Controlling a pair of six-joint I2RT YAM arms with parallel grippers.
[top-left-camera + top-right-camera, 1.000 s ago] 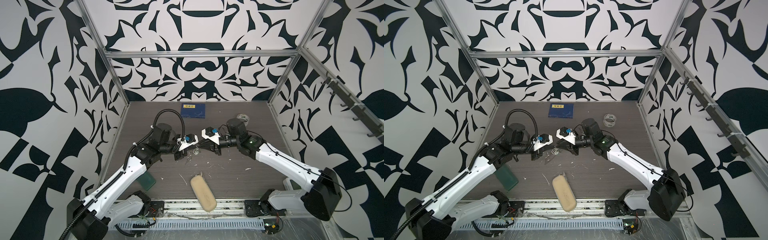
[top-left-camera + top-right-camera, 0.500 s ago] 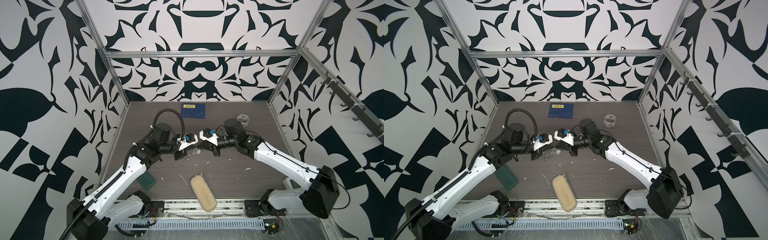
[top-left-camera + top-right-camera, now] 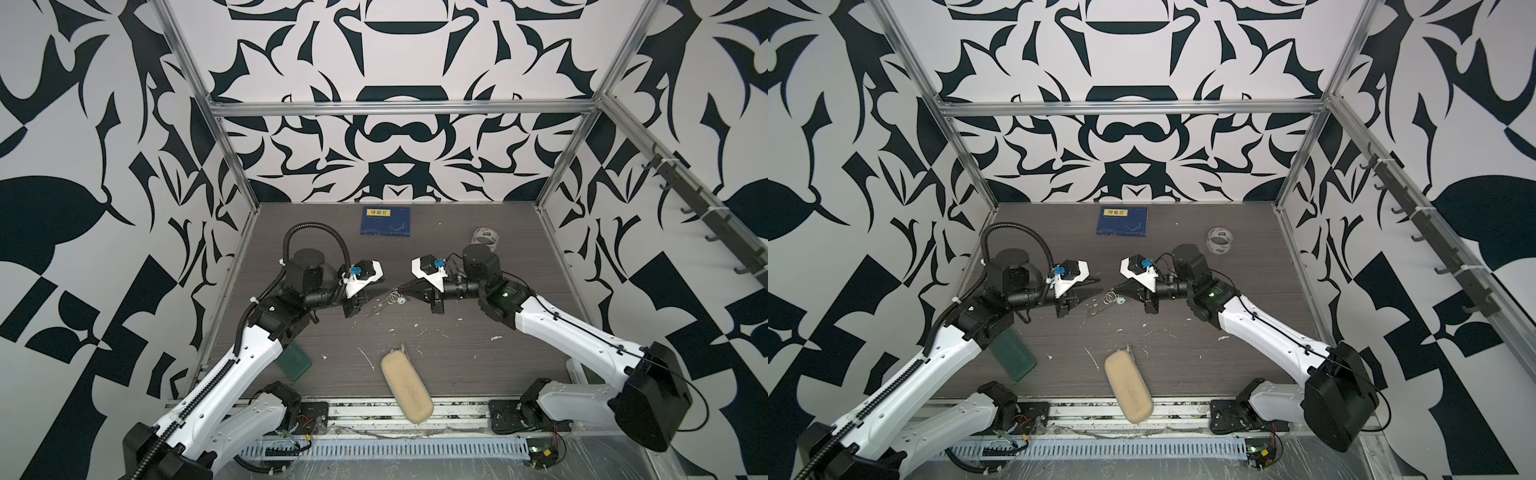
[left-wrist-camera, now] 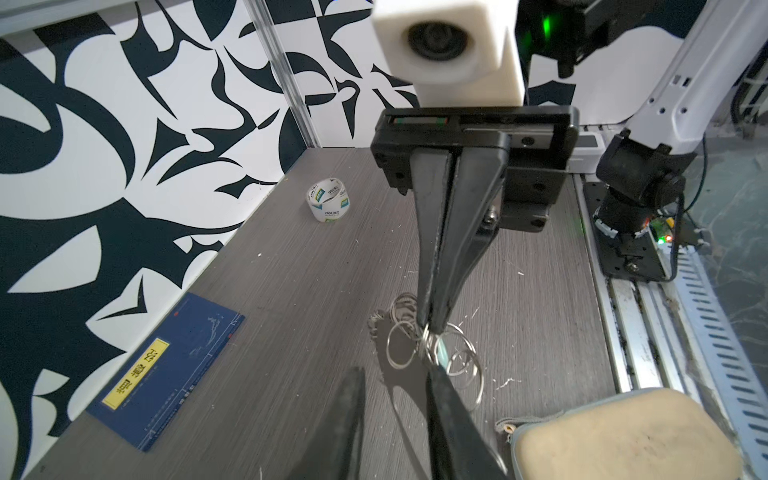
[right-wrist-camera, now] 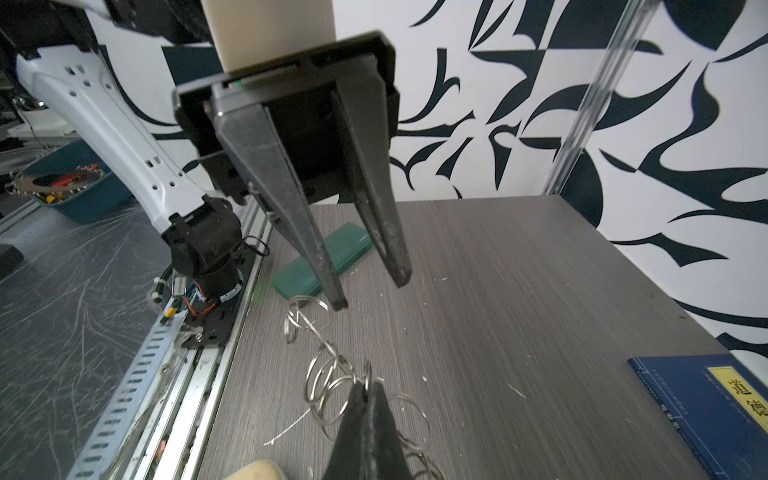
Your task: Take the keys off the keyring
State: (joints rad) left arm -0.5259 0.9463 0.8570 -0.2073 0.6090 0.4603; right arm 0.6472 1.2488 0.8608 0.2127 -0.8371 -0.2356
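One pinch only: right hand point(image 4: 432, 326) clamps the keyring point(image 4: 422, 349); left hand point(image 5: 370, 294), narrowly parted, empty beside it, table point(image 4: 291, 270) open around

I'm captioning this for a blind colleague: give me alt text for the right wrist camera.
The right end effector is shut on the keyring, a tangle of silvery wire rings, over a grey table. Facing it, the left end effector is open near the rings' far end; a green case and a blue book lie on the table.

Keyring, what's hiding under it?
Just grey table and a dark shadow. The shut right gripper covers the spot where it pinches the keyring.
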